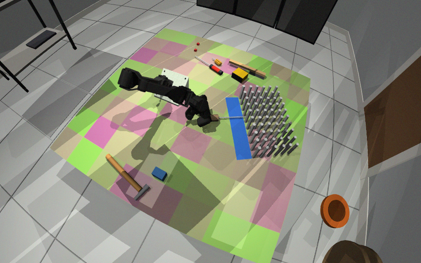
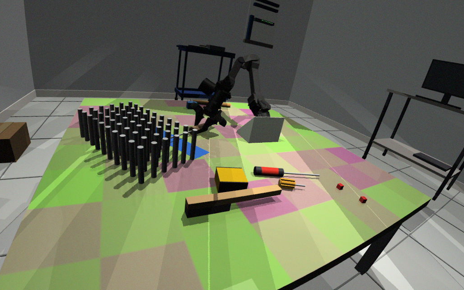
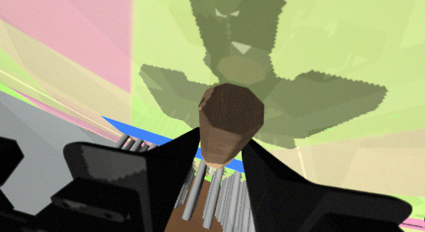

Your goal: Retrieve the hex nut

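My gripper [image 1: 210, 119] [image 3: 221, 135] is shut on the brown handle [image 1: 215, 117] [image 3: 232, 112] of a thin metal tool, just above the table. The tool's straight shaft [image 1: 230, 117] runs over the blue taped strip [image 1: 242, 140] [image 2: 194, 150] [image 3: 131, 130] to the front edge of the spacer field. Its far end is lost among the spacers, and I cannot tell whether it touches one. The grey metal spacers [image 1: 256, 151] [image 2: 140, 163] [image 3: 194, 198] stand upright in dense rows behind the strip. The hex nut cannot be made out in any view.
A hammer [image 1: 123, 174] and blue block [image 1: 159, 173] lie on the opposite side from a yellow block [image 1: 240, 73] [image 2: 231, 175], wooden bar [image 2: 226, 196], red screwdriver [image 1: 216, 69] [image 2: 269, 171] and small yellow screwdriver [image 2: 287, 183]. A pale wedge [image 1: 177, 77] [image 2: 266, 130] stands beside the arm.
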Controlling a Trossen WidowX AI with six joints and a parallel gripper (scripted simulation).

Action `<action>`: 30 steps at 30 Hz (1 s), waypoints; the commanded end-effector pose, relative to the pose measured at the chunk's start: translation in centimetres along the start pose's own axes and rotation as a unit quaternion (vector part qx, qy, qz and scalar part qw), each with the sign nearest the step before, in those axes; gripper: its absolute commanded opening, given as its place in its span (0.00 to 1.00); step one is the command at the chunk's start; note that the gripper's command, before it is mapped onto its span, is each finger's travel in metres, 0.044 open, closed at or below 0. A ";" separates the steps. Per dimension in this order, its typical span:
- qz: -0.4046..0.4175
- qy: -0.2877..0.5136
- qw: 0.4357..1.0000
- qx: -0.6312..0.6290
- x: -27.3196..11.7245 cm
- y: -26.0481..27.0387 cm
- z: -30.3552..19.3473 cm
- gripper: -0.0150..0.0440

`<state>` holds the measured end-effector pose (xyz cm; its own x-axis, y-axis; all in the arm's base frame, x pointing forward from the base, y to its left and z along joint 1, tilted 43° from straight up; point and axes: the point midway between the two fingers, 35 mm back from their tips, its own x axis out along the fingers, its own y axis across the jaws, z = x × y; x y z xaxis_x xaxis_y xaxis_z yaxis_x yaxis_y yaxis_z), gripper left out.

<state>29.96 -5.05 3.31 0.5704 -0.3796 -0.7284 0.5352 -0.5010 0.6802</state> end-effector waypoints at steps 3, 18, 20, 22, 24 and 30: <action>0.001 0.000 1.000 -0.001 -0.3 0.1 0.3 0.25; 0.001 -0.001 1.000 -0.001 -0.7 0.1 0.9 0.25; 0.001 -0.001 1.000 -0.001 -0.8 0.1 1.0 0.25; 0.001 -0.001 1.000 -0.001 -0.8 0.1 1.1 0.25; 0.001 -0.001 1.000 -0.001 -0.9 0.1 1.2 0.25; 0.001 -0.001 1.000 -0.001 -1.0 0.1 1.4 0.25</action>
<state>28.77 -5.67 3.79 0.5690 -0.3803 -0.7291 0.5357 -0.5013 0.6795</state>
